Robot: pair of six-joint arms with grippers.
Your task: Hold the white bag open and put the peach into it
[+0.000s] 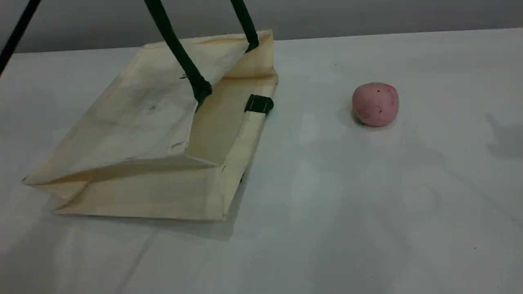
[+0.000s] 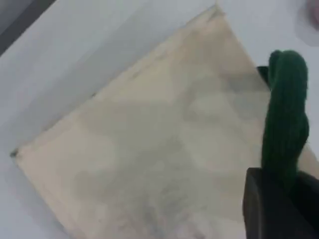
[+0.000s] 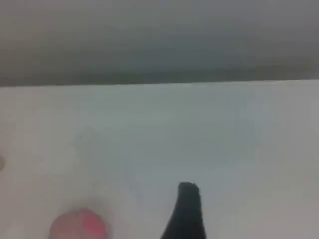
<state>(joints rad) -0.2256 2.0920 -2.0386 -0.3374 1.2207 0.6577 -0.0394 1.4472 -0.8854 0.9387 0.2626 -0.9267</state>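
The white bag [image 1: 143,122] lies on its side on the table's left half, its mouth facing right and gaping. Its upper green rope handle [image 1: 179,53] is pulled taut up out of the scene view's top edge. In the left wrist view that handle [image 2: 286,114] runs down into my left gripper [image 2: 286,186], which is shut on it above the bag [image 2: 149,149]. The peach [image 1: 375,104] sits on the table to the right of the bag, apart from it. In the right wrist view the peach [image 3: 79,226] lies low left of one dark fingertip [image 3: 188,206]; nothing is in that gripper.
A green tab [image 1: 258,104] of the lower handle lies at the bag's mouth edge. A thin black cable [image 1: 16,36] crosses the far left corner. The white table [image 1: 367,204] ends at a grey wall behind.
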